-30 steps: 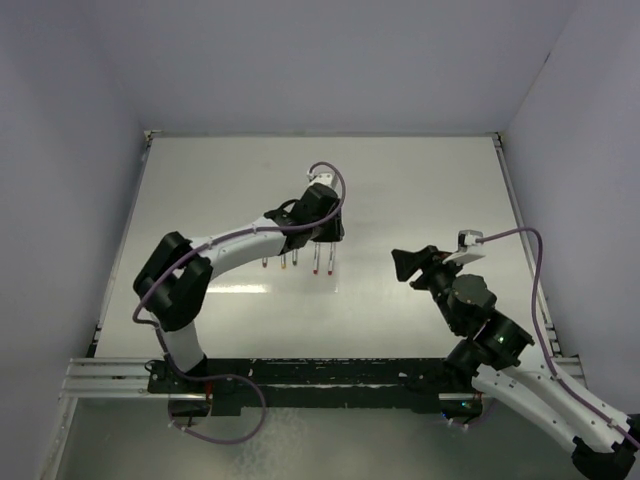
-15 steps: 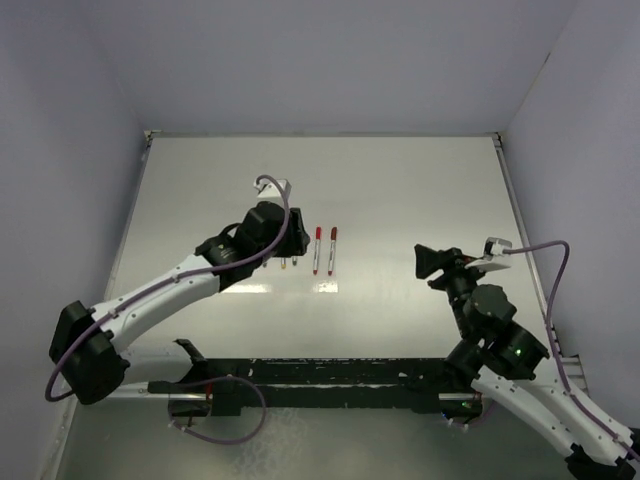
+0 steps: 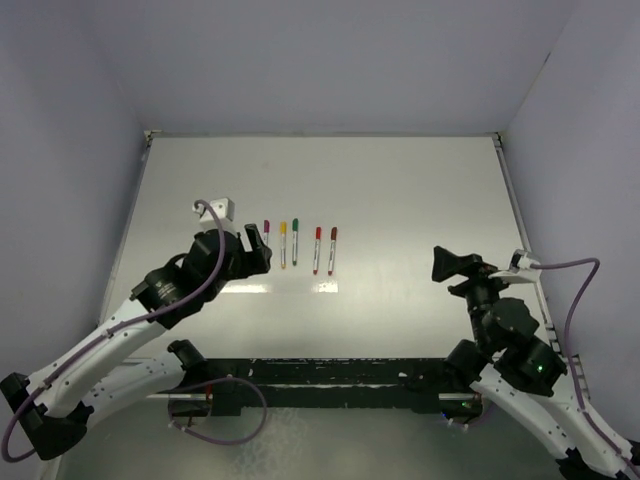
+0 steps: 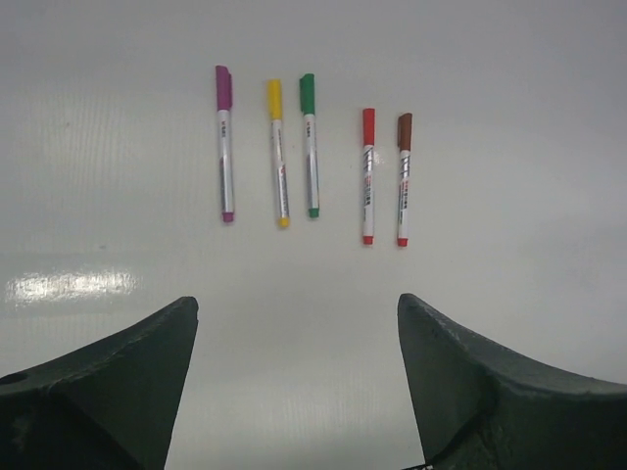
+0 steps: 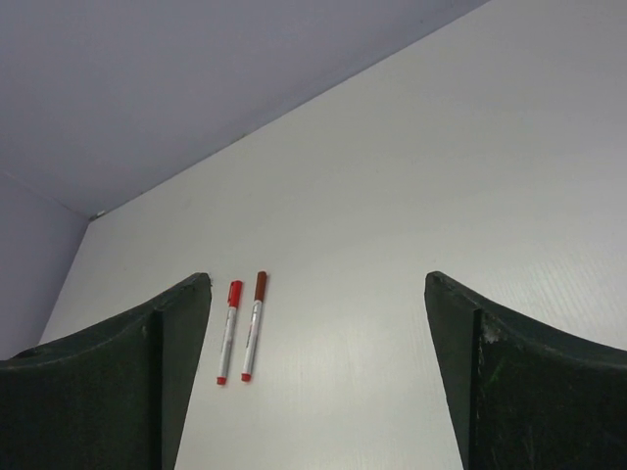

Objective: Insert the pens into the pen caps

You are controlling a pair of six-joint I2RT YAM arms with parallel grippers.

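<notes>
On the table (image 3: 420, 200) five pens (image 4: 312, 157) wear five caps (image 4: 307, 93); left hand (image 4: 296, 302) and right hand (image 5: 318, 278) gape wide, empty.

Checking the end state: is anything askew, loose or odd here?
Nothing stands out. The five pens lie capped, roughly parallel, on the table; left gripper and right gripper are open, away from them.
</notes>
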